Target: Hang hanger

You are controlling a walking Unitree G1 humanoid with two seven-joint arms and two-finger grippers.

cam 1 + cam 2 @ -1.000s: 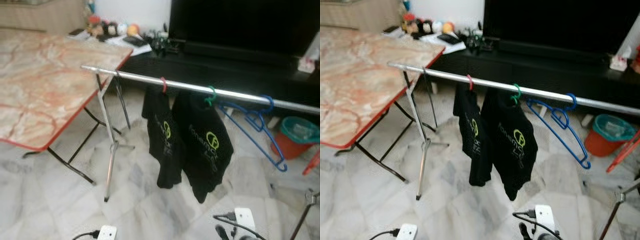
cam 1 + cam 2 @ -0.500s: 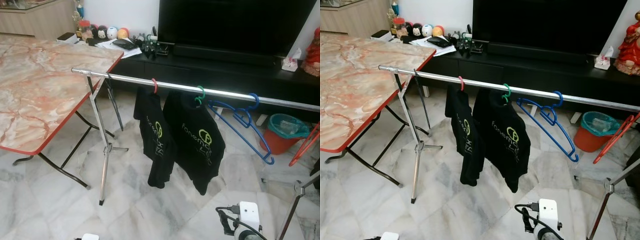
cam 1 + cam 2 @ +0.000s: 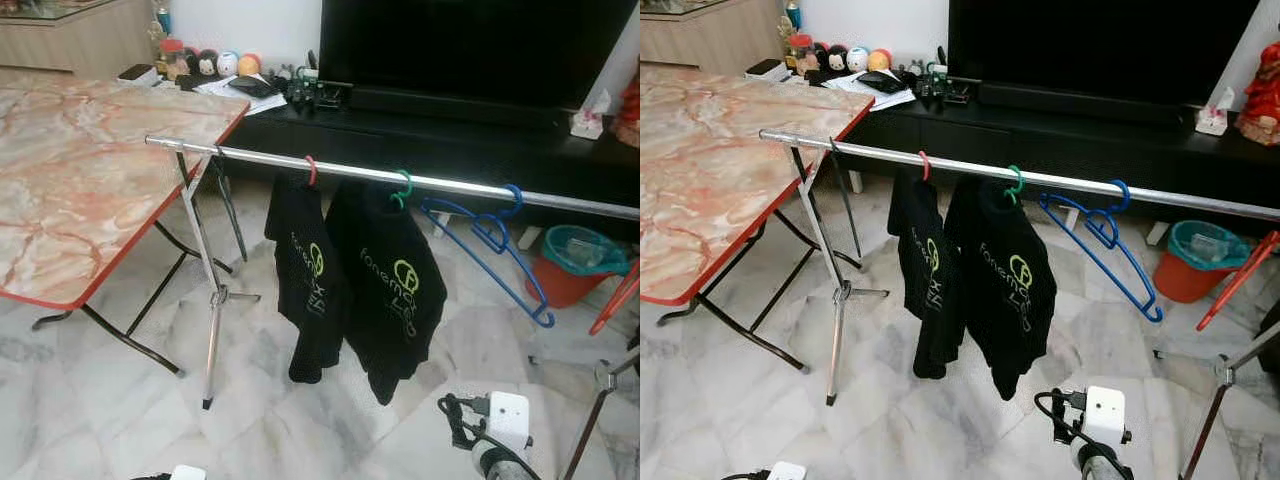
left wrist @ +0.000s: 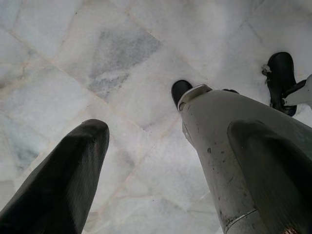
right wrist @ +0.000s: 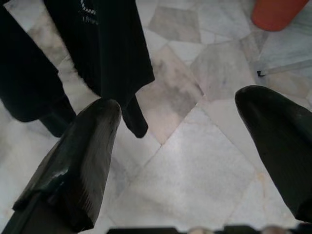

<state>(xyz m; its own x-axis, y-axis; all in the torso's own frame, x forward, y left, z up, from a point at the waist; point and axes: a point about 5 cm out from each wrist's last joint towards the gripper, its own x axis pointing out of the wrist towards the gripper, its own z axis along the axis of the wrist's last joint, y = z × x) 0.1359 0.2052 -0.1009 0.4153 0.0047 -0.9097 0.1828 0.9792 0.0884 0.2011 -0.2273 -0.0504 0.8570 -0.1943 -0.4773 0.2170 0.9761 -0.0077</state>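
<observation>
A silver rail (image 3: 440, 184) runs across in front of me on a tripod stand (image 3: 211, 300). Two black shirts hang from it, one on a red hook (image 3: 311, 170), one on a green hook (image 3: 401, 188). To their right an empty blue hanger (image 3: 492, 245) hangs on the rail. A red hanger (image 3: 1236, 281) slants at the far right edge. My right gripper (image 5: 178, 105) is low over the floor by the shirts' hems, open and empty. My left gripper (image 4: 168, 129) points down at the marble floor, open and empty.
A marble-topped folding table (image 3: 80, 190) stands to the left, close to the rail's end. Behind the rail is a black TV cabinet (image 3: 450, 130). A teal and orange bucket (image 3: 580, 265) sits on the floor at right, near a second stand leg (image 3: 592, 405).
The head view has sharpened from blur and shifted slightly as the camera moved. My right wrist sits a little higher at the bottom of the view. The hangers on the rail stay put.
</observation>
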